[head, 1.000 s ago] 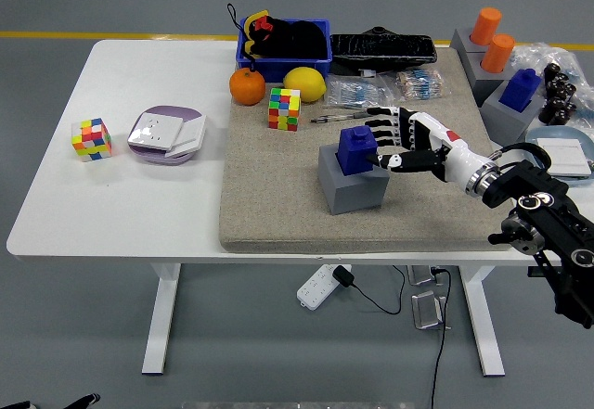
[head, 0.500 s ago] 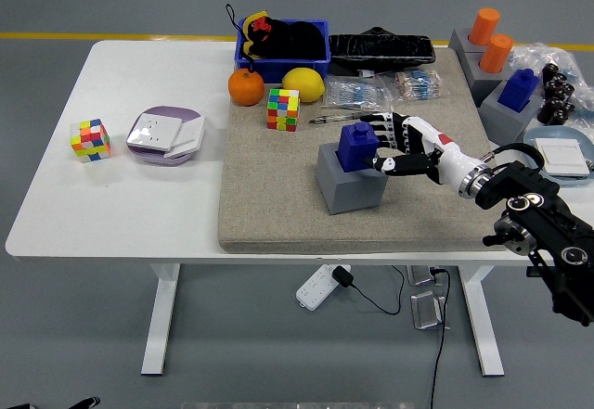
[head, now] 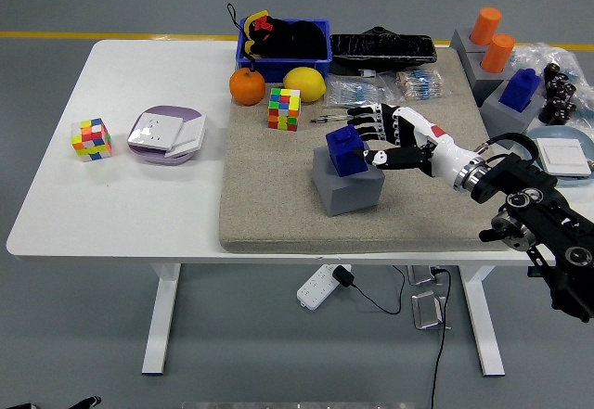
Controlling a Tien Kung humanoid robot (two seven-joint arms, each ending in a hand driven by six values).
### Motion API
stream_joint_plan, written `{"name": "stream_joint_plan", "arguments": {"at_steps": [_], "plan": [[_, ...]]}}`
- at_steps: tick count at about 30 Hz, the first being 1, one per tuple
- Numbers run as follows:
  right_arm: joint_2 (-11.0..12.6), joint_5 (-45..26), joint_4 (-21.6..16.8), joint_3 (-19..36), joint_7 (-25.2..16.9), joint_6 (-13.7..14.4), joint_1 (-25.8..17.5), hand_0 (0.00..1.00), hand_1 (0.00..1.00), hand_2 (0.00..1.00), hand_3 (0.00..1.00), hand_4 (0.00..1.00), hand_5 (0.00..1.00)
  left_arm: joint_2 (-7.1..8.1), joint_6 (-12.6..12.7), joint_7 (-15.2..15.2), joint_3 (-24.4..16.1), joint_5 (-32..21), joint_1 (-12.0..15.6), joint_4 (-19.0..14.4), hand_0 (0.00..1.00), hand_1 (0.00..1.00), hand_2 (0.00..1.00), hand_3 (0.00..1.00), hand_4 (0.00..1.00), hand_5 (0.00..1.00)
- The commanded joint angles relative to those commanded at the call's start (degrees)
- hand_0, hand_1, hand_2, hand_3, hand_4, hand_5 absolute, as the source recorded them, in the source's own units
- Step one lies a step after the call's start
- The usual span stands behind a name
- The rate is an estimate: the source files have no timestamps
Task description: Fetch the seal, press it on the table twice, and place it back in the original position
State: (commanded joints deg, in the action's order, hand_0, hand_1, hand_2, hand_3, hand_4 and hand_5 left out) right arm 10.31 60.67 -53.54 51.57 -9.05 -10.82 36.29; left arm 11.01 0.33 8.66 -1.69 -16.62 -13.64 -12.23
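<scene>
While a small colour cube (head: pixel 92 139) and a lilac dish (head: pixel 166 134) lie far left on the white table (head: pixel 139 210), the blue seal (head: pixel 346 149) stands tilted in its grey holder (head: pixel 347 188) on the beige mat (head: pixel 278 214), touched by the thumb of the right hand (head: pixel 394 138).

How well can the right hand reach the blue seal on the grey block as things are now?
Yes, probably well. The right hand is already at the blue seal, its thumb touching it from the right. The seal sits tilted on the grey block, and nothing stands between.
</scene>
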Motion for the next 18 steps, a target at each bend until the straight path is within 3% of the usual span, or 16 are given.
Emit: {"name": "stream_joint_plan", "arguments": {"at_steps": [11, 18], "plan": [[0.26, 0.18, 1.18, -1.18, -0.23, -0.46, 1.26, 0.761, 0.712, 0.721, 0.738, 0.774, 0.002, 0.09, -0.10, 0.08, 0.73, -0.44, -0.05, 0.03, 0.812, 0.805, 0.773, 0.814, 0.692, 0.435], [0.35, 0.00, 2.86, -2.24, -0.03, -3.28, 1.92, 0.761, 0.714, 0.724, 0.738, 0.747, 0.002, 0.11, -0.15, 0.02, 0.44, -0.13, -0.13, -0.06, 0.811, 0.805, 0.775, 0.815, 0.693, 0.434]]}}
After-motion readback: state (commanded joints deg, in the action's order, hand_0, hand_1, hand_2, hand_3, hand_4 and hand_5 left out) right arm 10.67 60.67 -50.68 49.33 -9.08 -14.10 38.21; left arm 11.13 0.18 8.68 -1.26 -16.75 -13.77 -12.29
